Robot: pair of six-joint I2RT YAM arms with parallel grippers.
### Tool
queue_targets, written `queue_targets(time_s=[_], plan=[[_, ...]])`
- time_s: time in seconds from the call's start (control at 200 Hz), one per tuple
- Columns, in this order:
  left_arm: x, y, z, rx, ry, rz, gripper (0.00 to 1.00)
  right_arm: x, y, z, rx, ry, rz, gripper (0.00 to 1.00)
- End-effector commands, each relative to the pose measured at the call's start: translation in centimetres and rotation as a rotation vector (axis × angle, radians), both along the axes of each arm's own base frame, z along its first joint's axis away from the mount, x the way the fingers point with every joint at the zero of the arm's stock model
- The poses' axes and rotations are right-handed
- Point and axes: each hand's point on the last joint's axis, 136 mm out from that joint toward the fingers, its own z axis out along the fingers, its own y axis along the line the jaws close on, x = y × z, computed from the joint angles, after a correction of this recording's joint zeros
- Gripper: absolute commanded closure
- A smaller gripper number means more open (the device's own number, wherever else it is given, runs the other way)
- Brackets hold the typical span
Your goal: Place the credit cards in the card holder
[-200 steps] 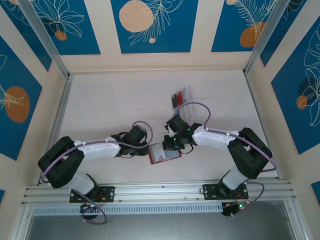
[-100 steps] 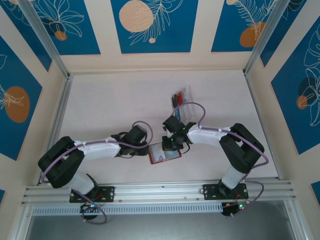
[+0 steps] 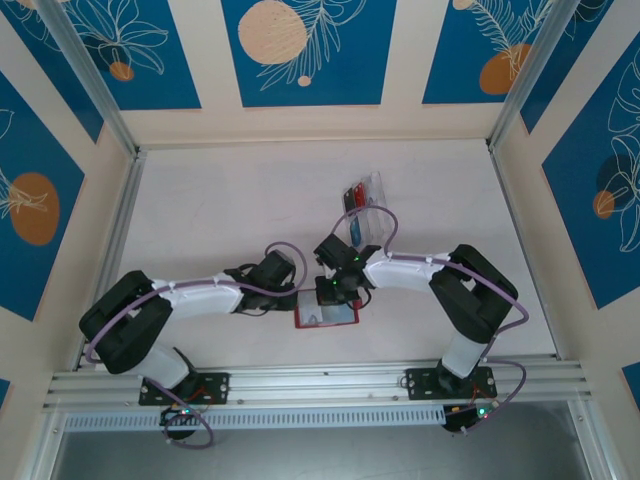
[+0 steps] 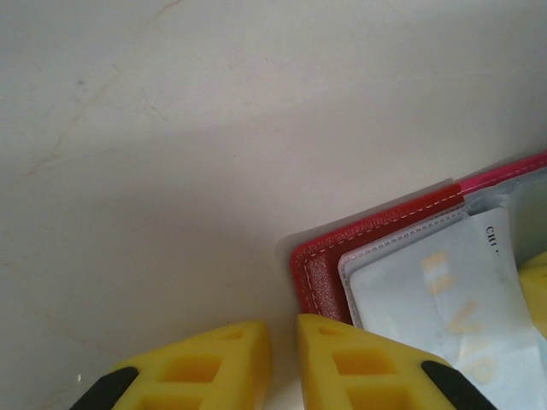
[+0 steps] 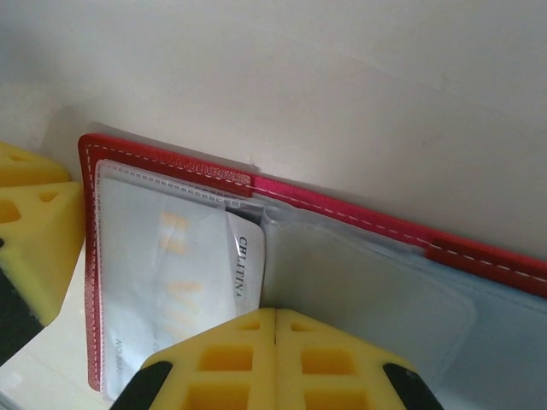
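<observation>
**Open card holder flanked by both grippers on the table**

The red card holder (image 3: 327, 317) is laid open and flat on the white table (image 3: 220, 210), near its front edge and between the two arms. The left gripper (image 3: 299, 298) is placed at the holder's left edge. The right gripper (image 3: 335, 296) is brought down over its far edge from the right.

In the left wrist view the left gripper is seen slightly open, with a thin gap between the yellow fingers and nothing visible in it. One finger is set over the holder's stitched corner; whether it presses there cannot be told.

In the right wrist view the right gripper is seen closed, fingertips together. They are positioned over the fold between the two clear sleeves, at the edge of a pale card (image 5: 184, 265) with orange lettering lodged in the left sleeve. Nothing is seen clamped between them.

From the top view something more is given: a clear tray (image 3: 375, 198) is set farther back on the table, just beyond the right gripper, with credit cards (image 3: 352, 196) in red and black lying in it.
</observation>
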Motion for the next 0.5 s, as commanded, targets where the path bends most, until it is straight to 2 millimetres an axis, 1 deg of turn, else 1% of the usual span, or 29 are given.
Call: queue_targets(time_s=[0.0, 0.095, 0.18, 0.235, 0.29, 0.355, 0.495], plan=[[-1.1, -1.3, -1.7, -0.008, 0.046, -0.047, 0.81, -0.3, 1.7, 0.3, 0.037, 0.02, -0.009, 1.0], [-1.2, -1.4, -1.8, -0.006, 0.049, -0.042, 0.81, -0.2, 1.6, 0.6, 0.048, 0.006, -0.025, 1.0], [-1.2, -0.9, -2.0, 0.008, 0.046, -0.025, 0.82, 0.3, 1.1, 1.4, 0.028, -0.027, -0.02, 0.97], [-1.2, -0.7, -2.0, 0.015, 0.042, -0.018, 0.82, 0.6, 0.3, 2.0, 0.0, -0.049, -0.012, 0.94], [-1.2, -0.4, -2.1, 0.027, 0.042, -0.01, 0.82, 1.0, -0.3, 2.8, -0.023, -0.071, -0.004, 0.89], [-1.2, -0.2, -2.2, 0.032, 0.043, -0.005, 0.82, 1.3, -1.3, 3.5, -0.048, -0.088, -0.003, 0.86], [-1.3, -0.1, -2.4, 0.03, 0.047, 0.0, 0.82, 1.7, -3.1, 4.3, -0.079, -0.104, -0.012, 0.8]])
